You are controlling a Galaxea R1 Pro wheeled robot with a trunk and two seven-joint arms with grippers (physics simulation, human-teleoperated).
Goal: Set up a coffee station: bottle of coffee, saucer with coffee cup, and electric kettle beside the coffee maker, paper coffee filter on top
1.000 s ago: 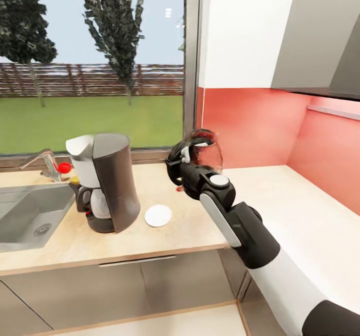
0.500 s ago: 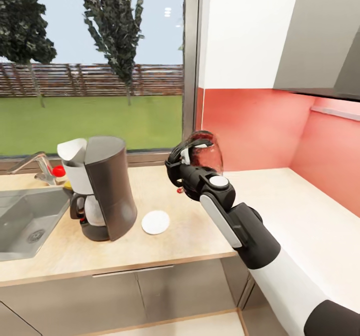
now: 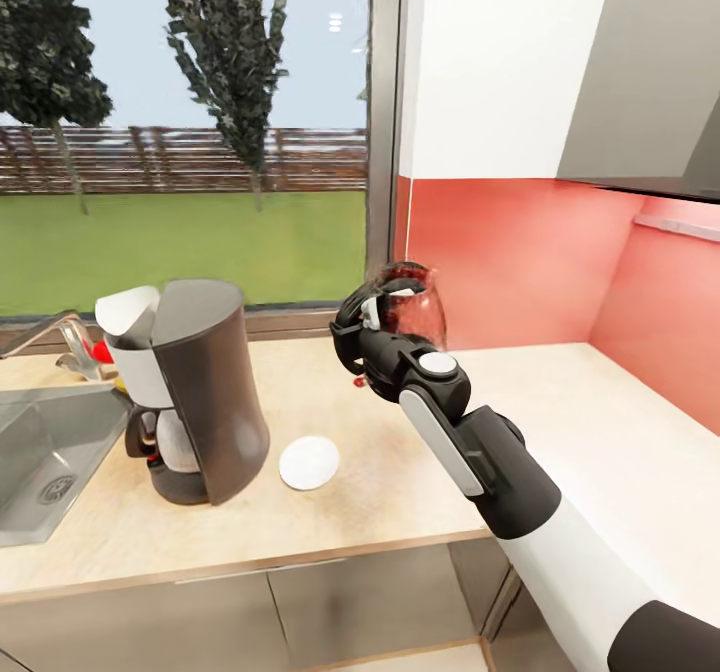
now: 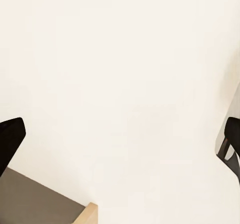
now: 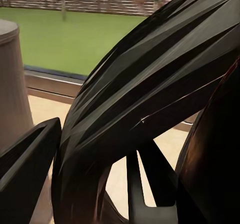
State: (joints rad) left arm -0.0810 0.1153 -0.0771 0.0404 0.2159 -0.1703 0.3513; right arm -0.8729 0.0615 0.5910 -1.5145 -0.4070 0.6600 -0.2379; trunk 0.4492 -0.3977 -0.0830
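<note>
Two task things sit on the worktop [image 3: 330,522] so far: the coffee maker [image 3: 190,392] and the saucer [image 3: 309,462]. The maker stands upright a little in from the front edge, just right of the sink [image 3: 40,462], with a white paper filter [image 3: 125,310] poking out of its top. The saucer lies flat just beside the maker's right side, not touching it, and closer to the front edge than to the window.

The right end effector [image 3: 372,337] is pinching the kettle [image 3: 410,302] by its black loop handle, holding it up in the air above the back half of the worktop, near the window frame and the red wall. In the right wrist view the kettle's handle [image 5: 145,99] takes up most of the frame, with a dark finger [image 5: 27,174] alongside it, the maker's side [image 5: 10,89] at the frame's edge and beige worktop below.

Open room: the stretch of worktop between saucer and red wall is bare, and so is the whole run along the right-hand wall into the corner.

Left end effector [image 4: 120,144]: fingers spread wide, dark tips at either side of the frame, nothing between them, just a pale surface and a wood-coloured edge [image 4: 87,215].
</note>
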